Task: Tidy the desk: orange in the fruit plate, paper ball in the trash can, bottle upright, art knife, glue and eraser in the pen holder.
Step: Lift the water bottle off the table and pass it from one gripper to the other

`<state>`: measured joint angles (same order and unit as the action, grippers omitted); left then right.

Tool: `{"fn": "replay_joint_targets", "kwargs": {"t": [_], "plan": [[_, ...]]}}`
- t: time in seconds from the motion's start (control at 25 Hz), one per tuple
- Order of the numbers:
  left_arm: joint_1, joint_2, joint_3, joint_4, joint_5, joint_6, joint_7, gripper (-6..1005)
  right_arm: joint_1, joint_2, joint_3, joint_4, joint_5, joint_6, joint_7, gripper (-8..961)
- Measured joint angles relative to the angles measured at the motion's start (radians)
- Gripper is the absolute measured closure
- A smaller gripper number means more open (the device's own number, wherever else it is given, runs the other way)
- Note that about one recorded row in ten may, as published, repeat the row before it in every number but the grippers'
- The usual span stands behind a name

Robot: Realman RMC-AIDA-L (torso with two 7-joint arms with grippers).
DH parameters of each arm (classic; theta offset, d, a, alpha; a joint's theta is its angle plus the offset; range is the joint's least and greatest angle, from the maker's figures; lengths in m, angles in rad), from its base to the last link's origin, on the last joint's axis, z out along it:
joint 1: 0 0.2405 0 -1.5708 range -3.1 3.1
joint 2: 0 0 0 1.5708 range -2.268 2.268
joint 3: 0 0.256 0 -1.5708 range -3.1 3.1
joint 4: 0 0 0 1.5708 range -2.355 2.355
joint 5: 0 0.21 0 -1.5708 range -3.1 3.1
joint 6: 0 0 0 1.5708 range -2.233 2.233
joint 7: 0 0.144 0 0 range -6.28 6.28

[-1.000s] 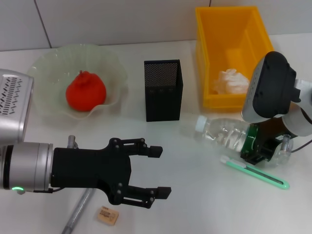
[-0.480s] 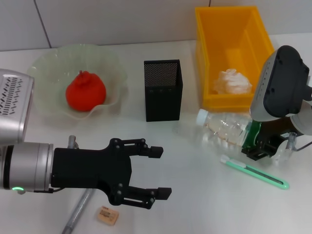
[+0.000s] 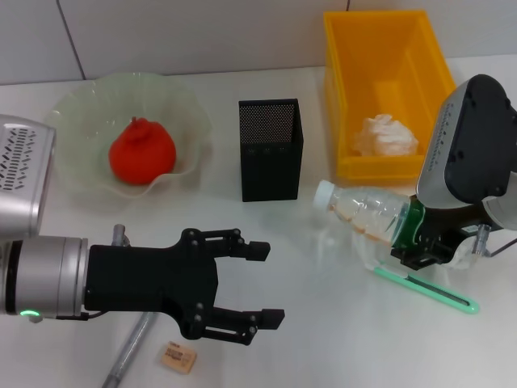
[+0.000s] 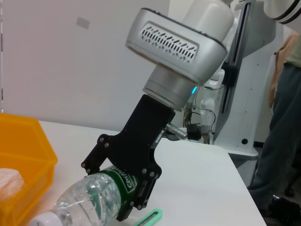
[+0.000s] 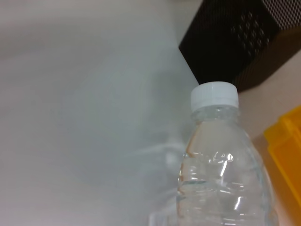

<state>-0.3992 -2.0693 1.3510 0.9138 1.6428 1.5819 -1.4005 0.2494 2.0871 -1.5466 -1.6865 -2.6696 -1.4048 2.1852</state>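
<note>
Lifted since before — bottle (image 3: 367, 212) tilts, cap raised, right tool (image 3: 422, 242) clamped around it.

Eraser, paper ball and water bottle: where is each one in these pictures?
eraser (image 3: 178, 356): head view, its tan top face.
paper ball (image 3: 388, 136): head view, middle of the wad.
water bottle (image 5: 217, 160): right wrist view, its clear neck below the cap.

Setting: robotics lab, staged as a desk; white table (image 3: 323, 339) under plain pale wall panels (image 3: 202, 32); white machine column with cabling (image 4: 244, 94) at 3 o'clock; standing person's trousered leg (image 4: 282, 141) at the table's end.
</note>
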Motion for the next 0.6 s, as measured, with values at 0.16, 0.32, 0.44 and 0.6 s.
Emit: {"fn": "replay_joint_targets", "kwargs": {"t": [0.16,0.32,0.44,0.6], "plan": [[0.005,0.000,-0.007,-0.002,-0.001,0.000,0.000,154,-0.016,0.002,-0.020,-0.040,0.025,-0.008,-0.001,193],[0.013,0.000,-0.011,-0.002,-0.001,-0.002,0.000,154,-0.033,0.002,-0.033,-0.074,0.035,-0.010,-0.001,193],[0.021,0.001,-0.014,-0.003,-0.002,-0.005,0.003,154,-0.048,0.002,-0.037,-0.103,0.055,-0.010,-0.003,193],[0.026,0.001,-0.017,-0.003,-0.003,-0.005,0.006,155,-0.063,0.002,-0.032,-0.132,0.069,-0.009,-0.006,193]]}}
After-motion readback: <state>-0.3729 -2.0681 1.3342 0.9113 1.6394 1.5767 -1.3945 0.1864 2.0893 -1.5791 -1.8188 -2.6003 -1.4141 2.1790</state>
